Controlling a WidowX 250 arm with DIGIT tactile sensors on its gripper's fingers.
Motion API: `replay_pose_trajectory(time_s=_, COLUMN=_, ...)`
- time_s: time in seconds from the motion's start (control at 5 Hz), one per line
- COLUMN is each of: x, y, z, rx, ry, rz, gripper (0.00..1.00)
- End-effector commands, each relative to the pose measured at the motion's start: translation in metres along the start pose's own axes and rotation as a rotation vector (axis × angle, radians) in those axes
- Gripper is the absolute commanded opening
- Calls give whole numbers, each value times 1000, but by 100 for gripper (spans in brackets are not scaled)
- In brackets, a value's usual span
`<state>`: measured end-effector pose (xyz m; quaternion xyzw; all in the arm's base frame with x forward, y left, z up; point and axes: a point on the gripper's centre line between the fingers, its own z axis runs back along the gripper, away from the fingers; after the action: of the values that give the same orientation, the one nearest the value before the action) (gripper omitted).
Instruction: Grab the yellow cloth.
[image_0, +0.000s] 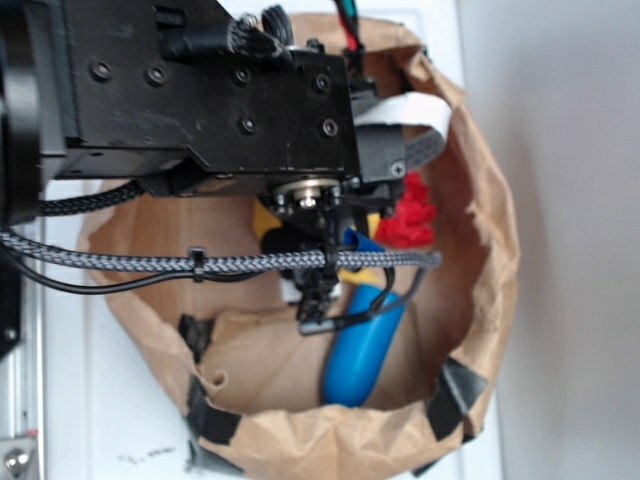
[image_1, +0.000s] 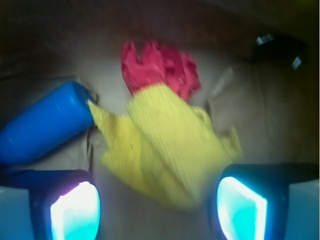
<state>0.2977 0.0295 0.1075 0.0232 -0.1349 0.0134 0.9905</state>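
Wrist view: the claw is spread wide, its fingers apart and grasping nothing. The yellow cloth lies crumpled between and just beyond the fingertips. A red cloth touches its far edge; a blue cylinder lies left, inside a paper bag.

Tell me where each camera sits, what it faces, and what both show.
Exterior: above, looking down into the paper bag; the black arm hides most of the gripper.
Wrist: on the gripper, facing the bag floor; both fingers frame the yellow cloth.
Shared: yellow cloth, red cloth, blue cylinder.
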Motion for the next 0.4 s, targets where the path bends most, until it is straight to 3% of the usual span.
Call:
replay_pose_trajectory(time_s=0.0, x=3, y=-5, z=-21, rx=90, ry=-13, rz=-19, gripper=100)
replay_pose_trajectory(time_s=0.2, x=4, y=-7, z=-36, rx=108, ry=38, rz=-20, gripper=100)
